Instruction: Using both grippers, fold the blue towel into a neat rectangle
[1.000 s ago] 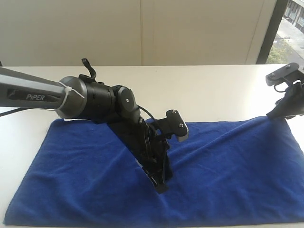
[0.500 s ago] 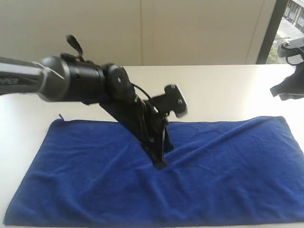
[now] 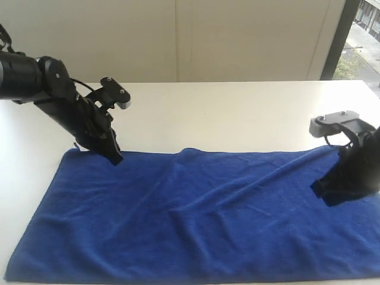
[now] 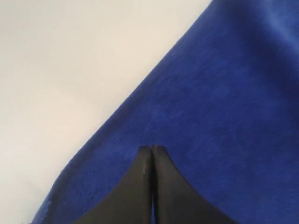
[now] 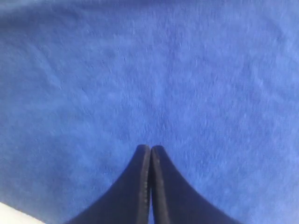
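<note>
Left claw (image 3: 114,158) is closed, its two black fingers pressed flat together with nothing caught between them. The right claw (image 3: 322,191) is the same, shut tight and empty, as both wrist views show. We see the towel (image 3: 196,219) spread open in a single layer over the near part of the worktop (image 3: 237,110), with its long axis parallel to the worktop's near edge. A low ridge (image 3: 279,169) runs slantwise through the right half of the cloth. The relation we care about is that only the left claw sits at the towel's far long edge, with the right claw over the cloth at the other end. The left claw points down at the far-left corner, where its wrist view shows the hem passing just beside the tips with bare worktop beyond. The right claw hangs over the right part of the cloth, further in from the edge, and its view is almost all blue. From each claw the cloth lies directly below and stretches toward the near edge and toward the other claw. We cannot tell whether either tip touches the pile. We judge that no fold has been made yet, and that each claw would have to open before pinching the corner nearest it.
</note>
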Robot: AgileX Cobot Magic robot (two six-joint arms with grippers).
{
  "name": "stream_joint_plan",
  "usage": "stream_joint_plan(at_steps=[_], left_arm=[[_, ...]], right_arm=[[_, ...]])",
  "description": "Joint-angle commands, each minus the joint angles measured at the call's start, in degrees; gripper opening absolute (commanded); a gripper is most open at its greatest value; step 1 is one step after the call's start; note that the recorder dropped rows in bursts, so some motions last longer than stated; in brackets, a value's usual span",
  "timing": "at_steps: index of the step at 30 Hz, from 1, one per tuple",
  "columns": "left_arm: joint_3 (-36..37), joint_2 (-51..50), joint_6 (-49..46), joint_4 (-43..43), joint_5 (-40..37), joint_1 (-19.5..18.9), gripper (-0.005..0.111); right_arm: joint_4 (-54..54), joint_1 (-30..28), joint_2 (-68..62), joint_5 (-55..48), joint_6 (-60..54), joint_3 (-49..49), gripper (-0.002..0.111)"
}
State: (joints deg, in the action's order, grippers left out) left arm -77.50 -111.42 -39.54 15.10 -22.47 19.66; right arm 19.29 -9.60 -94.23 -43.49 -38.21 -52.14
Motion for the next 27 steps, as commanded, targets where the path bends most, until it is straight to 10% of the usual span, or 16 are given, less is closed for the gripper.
stream_joint_plan(at_steps=[1, 27], left_arm=[[0.87, -3.25, 0.31, 0.29, 2.08, -2.54, 0.000], [0.87, -8.67, -1.14, -4.16, 5.30, -5.23, 0.000]], right_arm=[[-10.34, 0.56, 0.28, 3.45, 11.75, 6.67, 0.000], [-24.37, 0.56, -6.65, -1.69, 27.95, 10.29, 0.000]])
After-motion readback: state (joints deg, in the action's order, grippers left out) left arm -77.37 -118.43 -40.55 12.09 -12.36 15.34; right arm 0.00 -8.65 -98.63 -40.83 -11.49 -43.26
